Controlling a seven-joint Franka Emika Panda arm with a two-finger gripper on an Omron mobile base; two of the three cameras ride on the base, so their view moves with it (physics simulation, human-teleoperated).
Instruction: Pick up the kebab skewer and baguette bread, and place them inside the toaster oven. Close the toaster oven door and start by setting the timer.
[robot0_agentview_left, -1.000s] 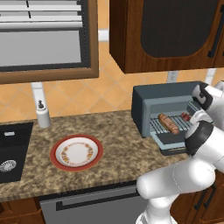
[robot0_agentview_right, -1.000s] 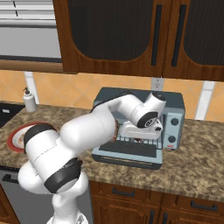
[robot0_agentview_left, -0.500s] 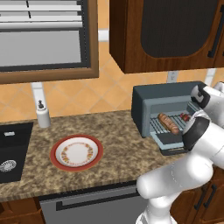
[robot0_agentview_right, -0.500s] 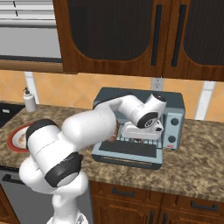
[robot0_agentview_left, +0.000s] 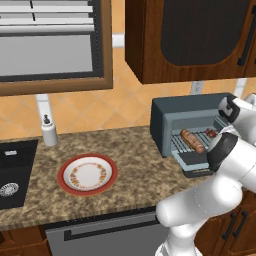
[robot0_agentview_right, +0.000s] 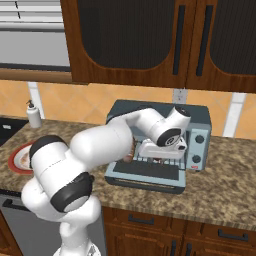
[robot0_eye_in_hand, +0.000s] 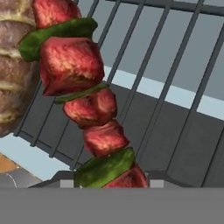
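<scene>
Granite counter (robot0_agentview_left: 130, 160): toaster oven (robot0_agentview_left: 172, 117) open at its right end, baguette bread (robot0_agentview_left: 193, 141) on the rack. Gripper clenches kebab skewer (robot0_eye_in_hand: 87, 105) above the bars; early release could roll it forward onto the toaster oven door (robot0_agentview_right: 145, 172).

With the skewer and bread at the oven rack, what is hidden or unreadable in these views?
- Kebab skewer: lower end hidden behind the gripper's grey body in the hand view.
- Baguette bread: cropped at the hand view's left edge.
- Toaster oven knob settings: too small.
</scene>
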